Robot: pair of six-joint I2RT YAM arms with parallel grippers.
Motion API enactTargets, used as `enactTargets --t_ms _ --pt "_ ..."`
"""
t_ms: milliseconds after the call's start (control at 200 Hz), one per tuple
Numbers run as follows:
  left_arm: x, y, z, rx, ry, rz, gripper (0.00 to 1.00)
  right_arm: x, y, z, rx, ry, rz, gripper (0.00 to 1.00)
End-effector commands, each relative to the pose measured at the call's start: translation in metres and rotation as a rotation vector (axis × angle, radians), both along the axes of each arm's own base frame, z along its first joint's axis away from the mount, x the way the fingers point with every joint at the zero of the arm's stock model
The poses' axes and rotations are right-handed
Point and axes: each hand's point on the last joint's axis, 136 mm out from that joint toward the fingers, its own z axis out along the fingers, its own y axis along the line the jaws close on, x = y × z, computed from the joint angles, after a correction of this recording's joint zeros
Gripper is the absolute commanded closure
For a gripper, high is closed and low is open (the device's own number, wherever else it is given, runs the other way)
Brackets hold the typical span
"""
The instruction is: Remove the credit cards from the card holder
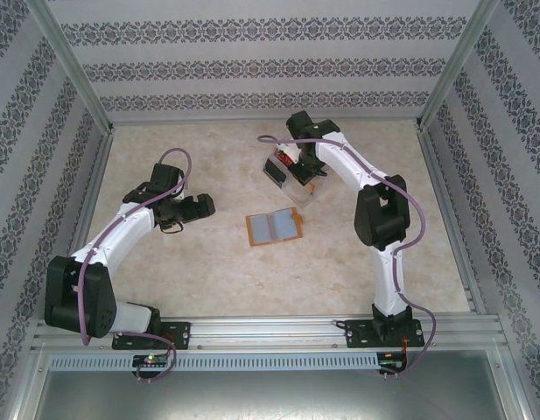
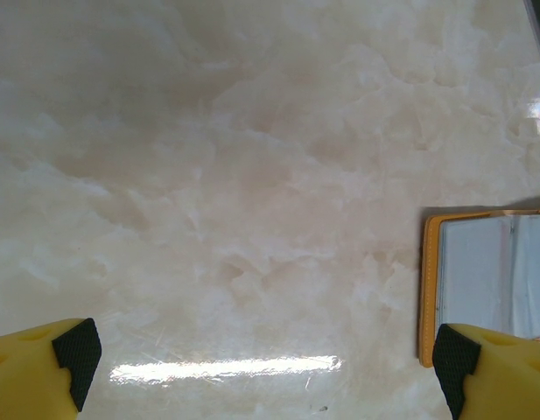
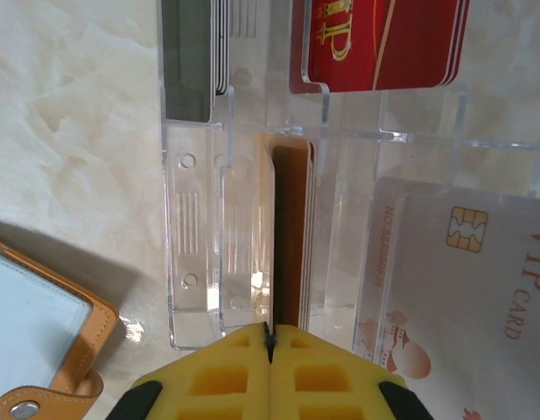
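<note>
Arm (image 1: 353, 166) arched forward, right gripper (image 3: 270, 337) closed above clear tray (image 3: 199, 262)

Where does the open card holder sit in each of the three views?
Top external: the card holder lies open near the picture's middle, just on the near side of the clear tray.
Left wrist: at the right edge, partly cut off.
Right wrist: in the bottom-left corner, left of the tray.
Shared landmark: the holder's orange border around its grey-blue pockets.
</note>
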Motion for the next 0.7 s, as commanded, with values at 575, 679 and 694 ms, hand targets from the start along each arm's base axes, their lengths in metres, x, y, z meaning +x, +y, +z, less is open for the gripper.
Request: enactTargets --t_ms 575,679,694 --pt "0.000 -0.007 0.012 -0.053 -0.011 -0.027 0.01 -0.024 0.009 0.081 0.184 -0.176 -0.236 0.45" --pt "-0.001 -0.014 0.012 -0.097 -0.007 -0.038 0.01 -0.048 0.020 0.079 0.256 -0.177 -0.305 0.41" --pt "-0.001 -0.016 0.012 -0.103 -0.006 -0.040 0.01 -0.051 0.022 0.079 0.267 -0.177 -0.313 0.40"
